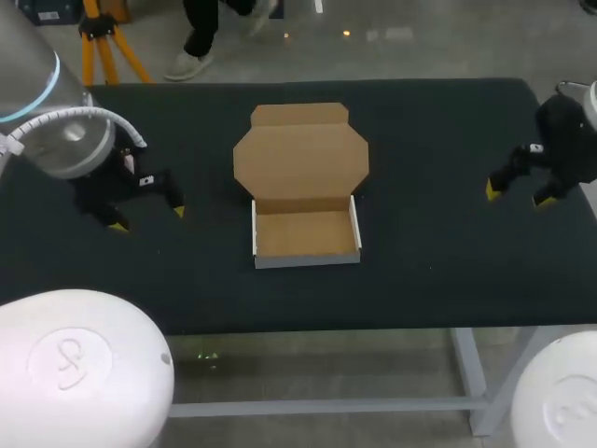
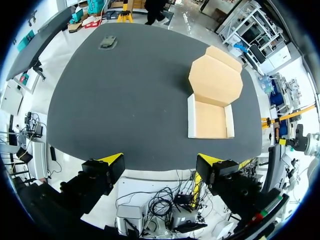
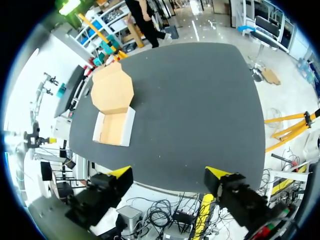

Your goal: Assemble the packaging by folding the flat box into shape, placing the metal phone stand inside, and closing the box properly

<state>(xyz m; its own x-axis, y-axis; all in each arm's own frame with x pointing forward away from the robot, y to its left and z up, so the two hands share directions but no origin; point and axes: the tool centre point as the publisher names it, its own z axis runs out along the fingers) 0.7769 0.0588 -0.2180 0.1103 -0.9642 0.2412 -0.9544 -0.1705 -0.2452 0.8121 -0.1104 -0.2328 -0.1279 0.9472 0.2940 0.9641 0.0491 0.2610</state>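
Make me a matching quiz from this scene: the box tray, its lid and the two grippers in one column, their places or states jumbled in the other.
1 box tray
2 lid
3 left gripper
4 right gripper

A open, near the right edge of the table
B empty, walls up
C standing tilted back, beyond the tray
D open, over the table's left side

Pairs: 1-B, 2-C, 3-D, 4-A

Open box (image 3: pixel 113 106) beyond spread jaws
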